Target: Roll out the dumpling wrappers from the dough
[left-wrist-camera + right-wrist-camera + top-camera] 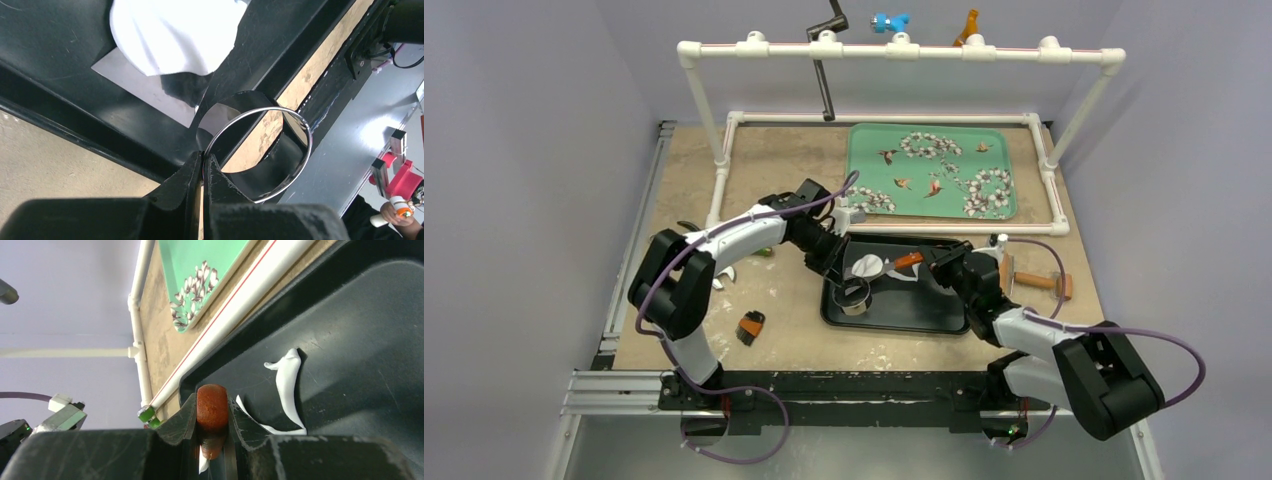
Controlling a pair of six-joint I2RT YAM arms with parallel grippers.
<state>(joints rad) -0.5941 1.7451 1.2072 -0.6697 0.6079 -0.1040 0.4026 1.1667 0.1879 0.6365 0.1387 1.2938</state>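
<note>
At centre left, the left jaws pinch shut on the metal ring (277, 167). Just right of it, the dough disc (864, 266) lies in the black tray (924, 315). It looks soft, thin and easily torn, so it is best lifted from beneath its edge. The right jaws clamp a brown handle (212, 407) beside a dough scrap (289, 385).

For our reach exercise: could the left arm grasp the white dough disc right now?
Probably not yet: the left gripper is shut on the ring cutter, so it has no free fingers, though the dough disc lies close with nothing between.
</note>
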